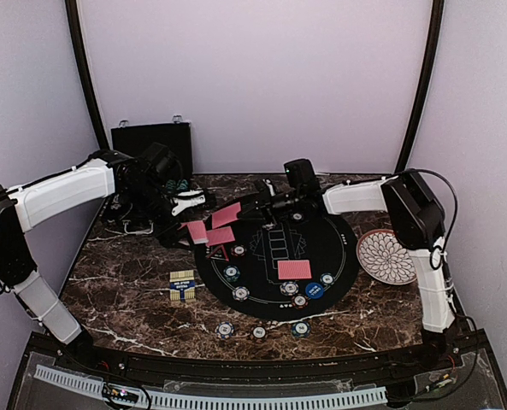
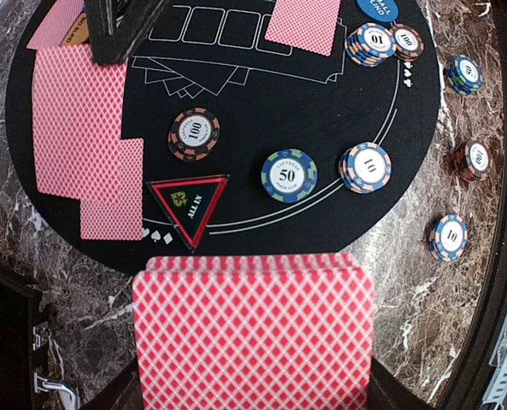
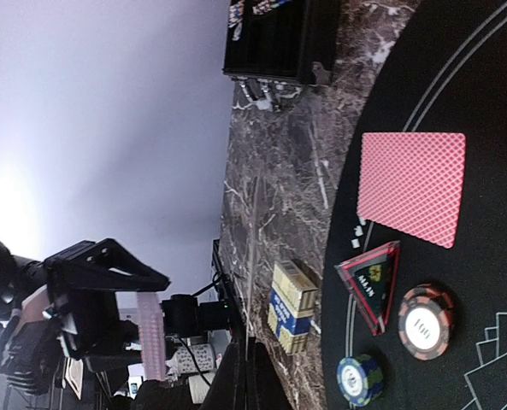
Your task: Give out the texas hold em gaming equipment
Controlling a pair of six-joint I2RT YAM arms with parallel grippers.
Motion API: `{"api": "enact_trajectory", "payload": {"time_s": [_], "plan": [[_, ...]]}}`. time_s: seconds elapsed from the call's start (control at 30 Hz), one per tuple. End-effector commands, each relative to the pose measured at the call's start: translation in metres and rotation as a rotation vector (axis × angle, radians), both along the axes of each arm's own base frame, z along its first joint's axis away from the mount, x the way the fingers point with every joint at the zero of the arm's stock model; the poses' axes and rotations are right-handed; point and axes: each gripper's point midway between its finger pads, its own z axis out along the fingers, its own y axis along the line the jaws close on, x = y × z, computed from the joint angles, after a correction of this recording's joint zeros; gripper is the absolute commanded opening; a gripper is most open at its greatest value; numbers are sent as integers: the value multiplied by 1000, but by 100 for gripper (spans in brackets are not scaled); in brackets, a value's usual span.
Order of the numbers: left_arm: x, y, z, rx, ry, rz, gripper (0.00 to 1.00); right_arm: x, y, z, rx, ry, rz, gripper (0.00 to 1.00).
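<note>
**Left hand grips the deck at the mat's edge**

The left hand (image 2: 253,391) is closed on a deck (image 2: 253,329) of red-backed cards. Its fingers show only as dark corners on either side of the stack. The deck, slightly fanned, hangs over the left rim of the round black mat (image 2: 262,94).

Just past the deck, a red-edged triangle (image 2: 189,205) marked ALL IN lies on the mat. Beside it, a card lies face down. A 100 chip (image 2: 193,134), a 50 chip (image 2: 289,175) and a stack of 10 chips (image 2: 366,166) sit near the triangle. Further across the mat lies a lone card (image 2: 303,24), with a blue button (image 2: 377,7) near it.

Three more chips (image 1: 259,333) rest off the mat in a row on the marble tabletop (image 1: 125,282), between the mat and the near edge.

The right hand (image 1: 251,205) reaches over the far left part of the mat, above a tilted card (image 1: 227,213). It is shut and has hold of that card.

A small box (image 1: 182,286) lies on the tabletop just left of the mat. A black case (image 1: 150,145) stands at the far left against the wall. A plate (image 1: 386,256) sits right of the mat.
</note>
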Motion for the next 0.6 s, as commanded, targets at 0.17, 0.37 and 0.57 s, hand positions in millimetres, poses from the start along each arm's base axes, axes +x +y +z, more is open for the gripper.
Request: {"api": "enact_trajectory", "payload": {"time_s": [0.17,0.37,0.57], "plan": [[-9,5,14,-25,-11,3,0,19,36,-44,-73,-29,-8,0],[-10,5,13,-23,-9,2,0,27,39,-70,-129,-23,-36,0],[-10,5,11,-22,-6,3,0,28,32,-84,-184,-28,-50,0]]}}
